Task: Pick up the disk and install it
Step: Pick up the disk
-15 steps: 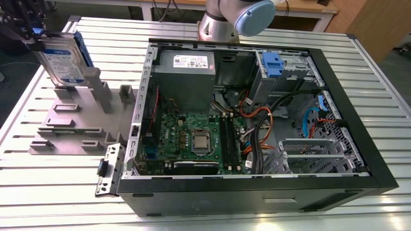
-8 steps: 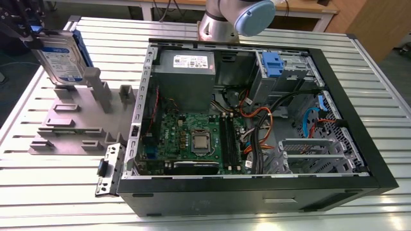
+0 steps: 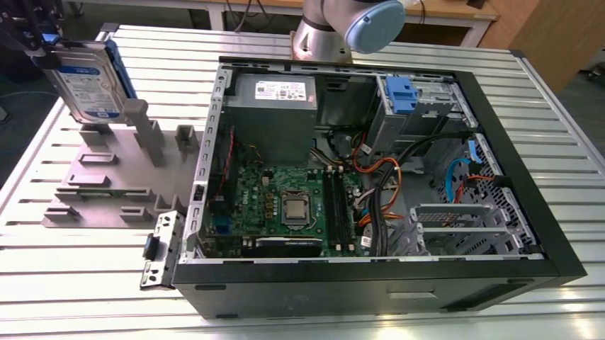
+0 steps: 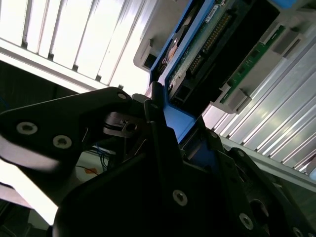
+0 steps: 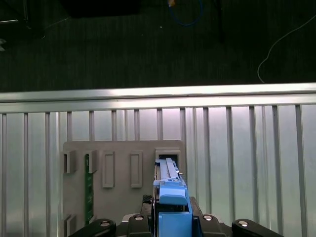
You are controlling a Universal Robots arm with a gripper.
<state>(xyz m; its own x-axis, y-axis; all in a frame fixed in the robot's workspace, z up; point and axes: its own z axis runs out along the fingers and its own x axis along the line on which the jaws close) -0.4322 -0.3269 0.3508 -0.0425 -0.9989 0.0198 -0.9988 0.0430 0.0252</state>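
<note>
Aloft, the disk (image 3: pixel 92 79) clamped upright in the gripper (image 3: pixel 44 51) over the grey slotted stand (image 3: pixel 104 180), open computer case (image 3: pixel 359 290) beside.

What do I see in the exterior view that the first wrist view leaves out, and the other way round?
Exterior view: the open computer case with its motherboard, and the disk showing its labelled face. First wrist view: the dark floor beyond the table edge, with a blue cable. Both: the disk held upright in the gripper, the grey fixture, the slatted table.
</note>
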